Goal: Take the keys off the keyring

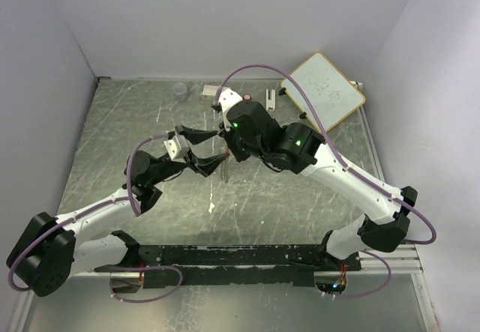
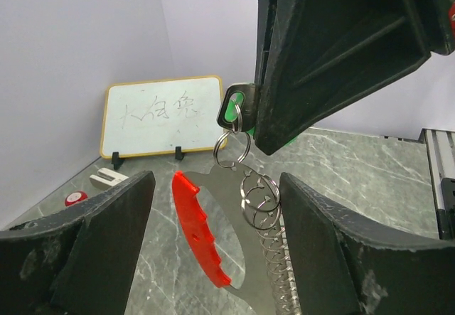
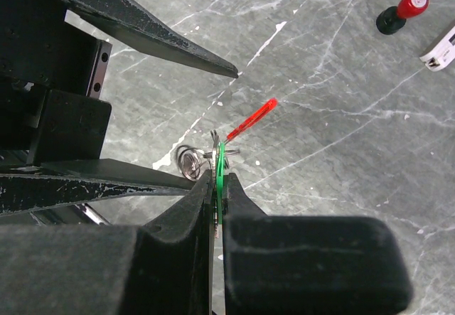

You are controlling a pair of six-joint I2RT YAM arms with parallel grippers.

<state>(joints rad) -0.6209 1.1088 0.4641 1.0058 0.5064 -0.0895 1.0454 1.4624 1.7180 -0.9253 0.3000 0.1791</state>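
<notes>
My right gripper [image 3: 220, 181] is shut on the small green key [image 3: 222, 164] and holds the whole bunch off the table. In the left wrist view the green key [image 2: 233, 109] sits at the top. Split rings, a flat metal piece with the red key [image 2: 199, 230] along its edge, and the grey coiled keyring [image 2: 279, 276] hang below it. My left gripper [image 2: 217, 187] is open, one finger on each side of the bunch. Its right finger [image 2: 320, 237] is against the coil. From above, the coil [image 1: 223, 166] hangs between the left gripper [image 1: 214, 151] and the right gripper [image 1: 226, 142].
A whiteboard [image 1: 324, 91] leans at the back right. A red-and-black knob [image 1: 247, 98], a white block [image 1: 269, 98], a white box [image 1: 212, 91] and a small clear cup [image 1: 180, 91] stand along the back edge. Walls enclose the table.
</notes>
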